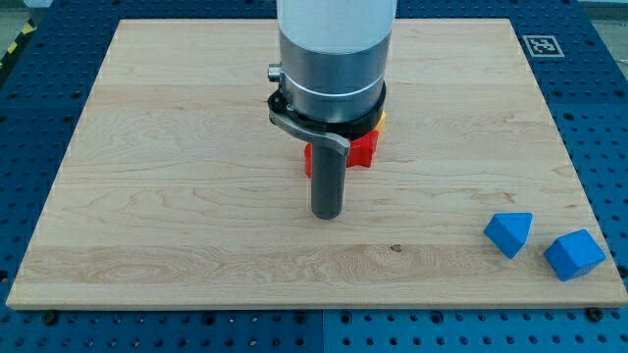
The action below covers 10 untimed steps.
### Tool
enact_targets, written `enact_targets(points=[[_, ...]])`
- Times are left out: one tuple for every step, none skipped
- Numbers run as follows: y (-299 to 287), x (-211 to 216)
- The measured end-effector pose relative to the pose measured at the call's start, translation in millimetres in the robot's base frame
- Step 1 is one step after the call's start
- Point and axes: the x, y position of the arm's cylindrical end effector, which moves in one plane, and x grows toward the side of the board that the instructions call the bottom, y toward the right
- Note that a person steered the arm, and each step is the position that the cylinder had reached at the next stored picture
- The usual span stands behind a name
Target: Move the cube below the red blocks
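The blue cube (575, 255) lies near the bottom right corner of the wooden board (147, 176), close to the board's right edge. Just to its left, with a small gap between them, lies a blue triangular block (508, 233), which looks like a wedge with its point down. Both are well apart from the rest of the blocks.

The red blocks (361, 147) sit near the middle of the board, and most of them is hidden behind the arm. I see only red pieces at both sides of the rod; their shapes cannot be made out. A small bit of a yellow block (381, 119) shows just above the red on the right, also mostly covered.

My tip (325, 215) stands on the board directly under the red blocks in the view, near them but apparently not touching. There is no hand on this arm, only the straight rod, so nothing is gripped or closed; it can only push.

I judge that the tip now marks about the place where the cube should arrive, while the cube itself is untouched and far to the right. To bring it here, the tip would need to go around to the cube's right side and push it to the left, taking care that the triangular block stands in that path.
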Motion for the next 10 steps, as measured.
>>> enact_targets(points=[[-9, -40], [-2, -41], [-2, -63], [-2, -53], [2, -17], [45, -1], [66, 0], [78, 0], [114, -10], [182, -35]])
